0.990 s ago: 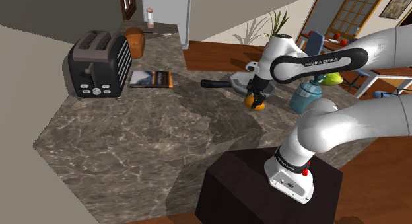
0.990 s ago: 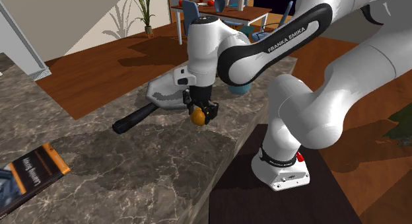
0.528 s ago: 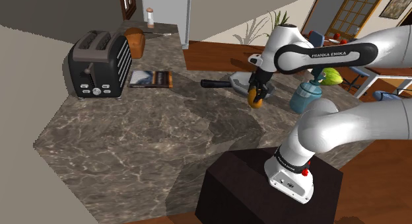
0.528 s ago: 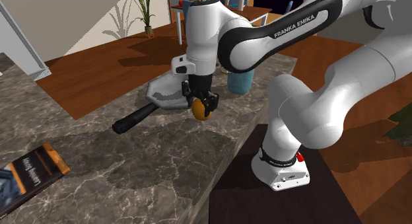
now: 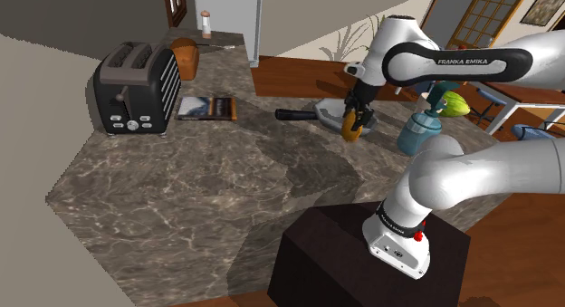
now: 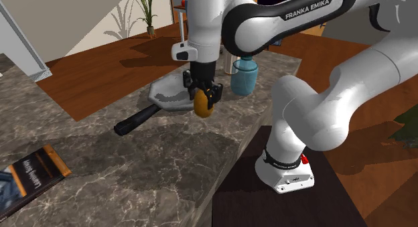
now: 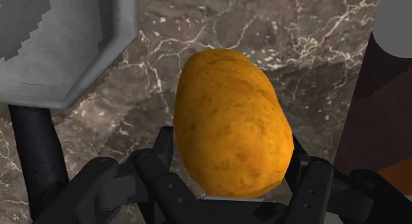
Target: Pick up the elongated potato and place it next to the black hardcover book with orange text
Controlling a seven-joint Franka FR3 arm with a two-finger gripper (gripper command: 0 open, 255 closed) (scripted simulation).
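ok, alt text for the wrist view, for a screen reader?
An orange-brown elongated potato is clasped in the black pincer, held over a dark marbled countertop. A grey pan with a black handle lies on the counter beside it.

The fingers point(image 7: 309, 184) have raised the potato point(image 7: 231, 137) higher.

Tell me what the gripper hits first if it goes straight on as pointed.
The gripper, shut on the potato, points down: the potato would probably meet the marbled counter first, just beside the grey pan; depth is hard to judge.
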